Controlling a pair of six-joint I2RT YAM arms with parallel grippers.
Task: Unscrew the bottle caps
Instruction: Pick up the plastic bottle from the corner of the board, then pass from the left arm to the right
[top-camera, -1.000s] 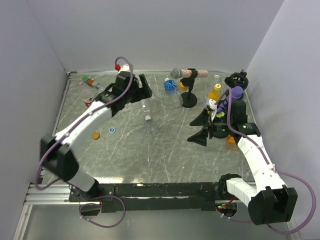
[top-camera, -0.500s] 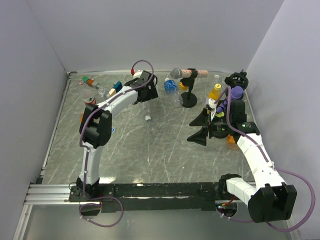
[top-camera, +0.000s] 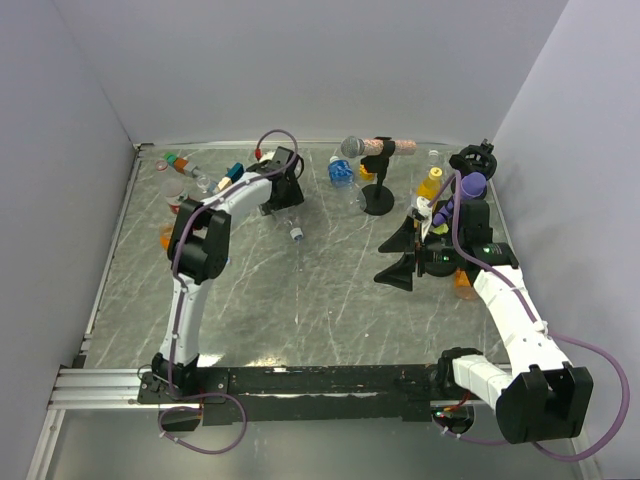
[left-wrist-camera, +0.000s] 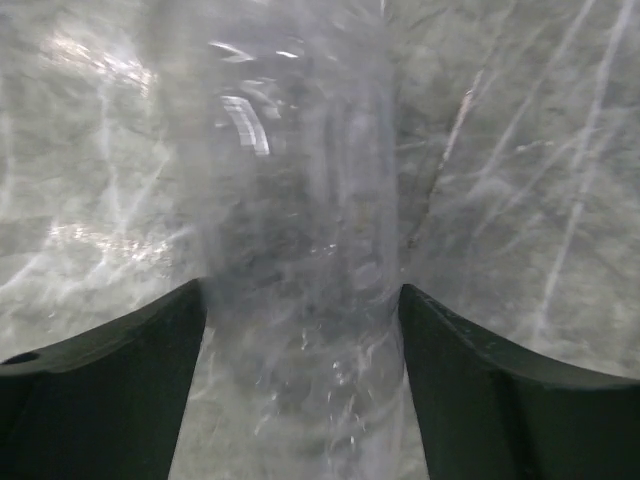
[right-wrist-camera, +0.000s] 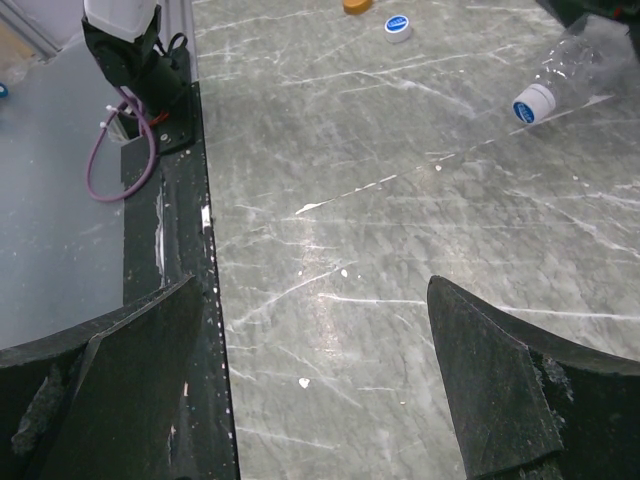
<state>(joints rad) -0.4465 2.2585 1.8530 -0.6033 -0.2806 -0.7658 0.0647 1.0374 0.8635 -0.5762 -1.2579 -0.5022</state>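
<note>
Your left gripper (left-wrist-camera: 302, 292) straddles the lying clear bottle (left-wrist-camera: 300, 180). Its long axis runs out between the jaws, cap (top-camera: 297, 237) toward the near edge. Whether the jaws clamp it, you cannot tell.

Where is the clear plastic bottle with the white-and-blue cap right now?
In the top view, the clear plastic bottle lies on the grey marbled table near its middle, between the jaws of the left gripper, left of the black microphone stand.

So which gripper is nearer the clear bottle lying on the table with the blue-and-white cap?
Left. The left gripper straddles the clear bottle, a finger on each side. The right gripper hangs open, well apart from it toward the robot's right.
</note>
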